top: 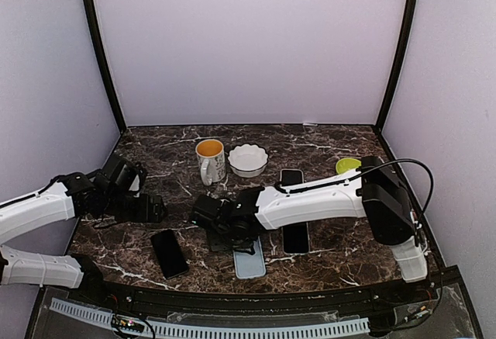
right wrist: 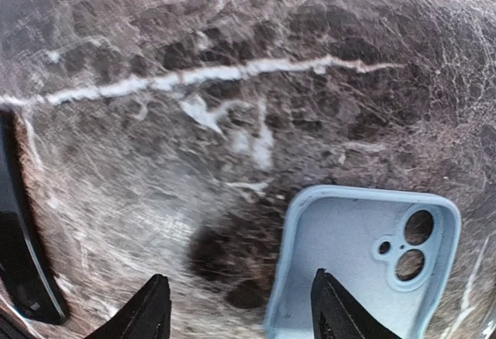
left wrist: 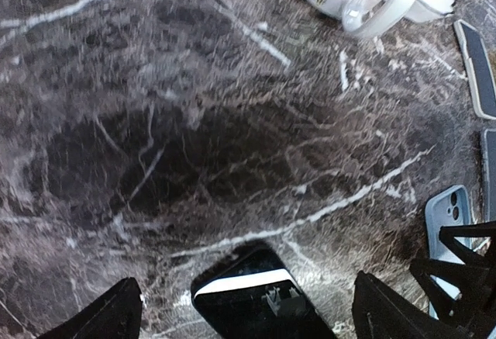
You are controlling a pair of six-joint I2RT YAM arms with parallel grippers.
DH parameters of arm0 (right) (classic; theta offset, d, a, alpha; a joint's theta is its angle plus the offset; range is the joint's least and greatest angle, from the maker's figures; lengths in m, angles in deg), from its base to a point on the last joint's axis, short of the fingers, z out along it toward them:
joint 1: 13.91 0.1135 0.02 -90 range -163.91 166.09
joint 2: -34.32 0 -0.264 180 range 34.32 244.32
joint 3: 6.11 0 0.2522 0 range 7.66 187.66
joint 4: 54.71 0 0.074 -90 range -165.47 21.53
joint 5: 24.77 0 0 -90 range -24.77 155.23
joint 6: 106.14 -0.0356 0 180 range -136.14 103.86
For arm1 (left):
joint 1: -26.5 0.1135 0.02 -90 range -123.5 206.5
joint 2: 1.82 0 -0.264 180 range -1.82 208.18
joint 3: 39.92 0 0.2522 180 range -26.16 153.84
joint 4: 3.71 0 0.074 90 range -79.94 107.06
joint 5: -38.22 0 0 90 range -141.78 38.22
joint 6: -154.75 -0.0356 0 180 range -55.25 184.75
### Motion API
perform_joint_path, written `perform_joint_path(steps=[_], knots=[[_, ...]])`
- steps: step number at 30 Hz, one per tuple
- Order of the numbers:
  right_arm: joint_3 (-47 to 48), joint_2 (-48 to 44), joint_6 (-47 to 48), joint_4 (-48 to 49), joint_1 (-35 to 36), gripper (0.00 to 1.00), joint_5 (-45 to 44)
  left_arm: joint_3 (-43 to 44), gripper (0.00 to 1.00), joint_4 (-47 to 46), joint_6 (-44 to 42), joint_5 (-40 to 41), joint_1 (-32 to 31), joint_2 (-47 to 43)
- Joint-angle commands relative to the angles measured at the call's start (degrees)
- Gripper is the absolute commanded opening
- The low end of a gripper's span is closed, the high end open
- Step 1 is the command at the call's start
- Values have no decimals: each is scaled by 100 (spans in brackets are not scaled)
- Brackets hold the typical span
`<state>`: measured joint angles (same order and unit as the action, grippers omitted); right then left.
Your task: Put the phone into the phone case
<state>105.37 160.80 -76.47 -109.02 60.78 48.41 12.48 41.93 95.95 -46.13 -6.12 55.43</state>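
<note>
We hold both grippers open and empty.
Our left gripper (left wrist: 244, 312) hovers low, well left of the phone case (top: 249, 262); our right arm (top: 310, 199) stretches leftward, the right gripper (right wrist: 242, 312) spread at the case's edge.

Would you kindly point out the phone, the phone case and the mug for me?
phone (top: 169, 253), top view, middle of its dark screen.
phone case (right wrist: 353, 242), right wrist view, pale blue inner back.
mug (top: 210, 162), top view, white side below the rim.
</note>
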Motion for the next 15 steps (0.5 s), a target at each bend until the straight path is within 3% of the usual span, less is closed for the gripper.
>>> perform_joint_path(steps=[1,7,15], knots=[[338,-153,516,772,204,68,-127,-494,95,217,988,-515,70,-172],[836,206,716,1120,256,72,90,-1143,94,-241,1751,-905,72,-268],[713,187,659,1172,300,72,14,-1684,80,-725,2160,-1480,72,114]])
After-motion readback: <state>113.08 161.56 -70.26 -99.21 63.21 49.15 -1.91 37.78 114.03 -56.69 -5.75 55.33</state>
